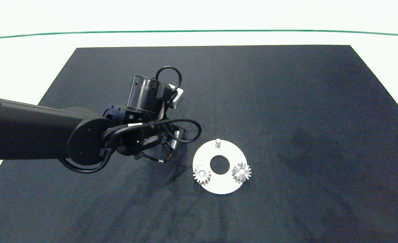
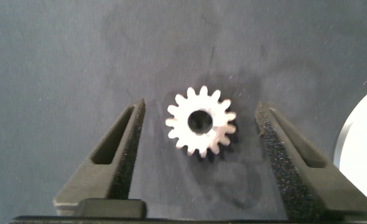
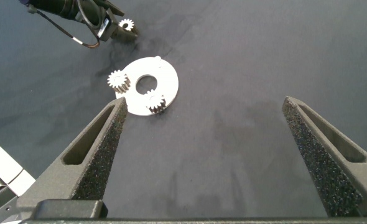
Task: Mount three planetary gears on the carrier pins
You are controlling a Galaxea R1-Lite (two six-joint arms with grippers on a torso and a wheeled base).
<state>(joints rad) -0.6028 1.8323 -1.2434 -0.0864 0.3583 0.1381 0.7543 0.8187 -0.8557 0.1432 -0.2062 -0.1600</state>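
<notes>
Fingers of the left tool point(image 2: 199, 162) stand wide apart on either side of a loose planetary gear point(image 2: 201, 121), touching nothing; that gear lies flat on the black mat point(image 1: 286, 101) just beside the white disc point(image 1: 219, 185). On the disc, two gears point(image 1: 201, 174) point(image 1: 242, 172) sit on carrier pins, one pin point(image 1: 218, 142) bare. The right tool point(image 3: 211, 162), well away from the disc, hangs released, empty.

You see a large black cloth mat point(image 1: 286, 118) spread flat over a white table point(image 1: 33, 57), faintly creased. A thin green line point(image 1: 199, 31) curves across the white surface beyond the mat's far edge. Even, bright light falls from above.
</notes>
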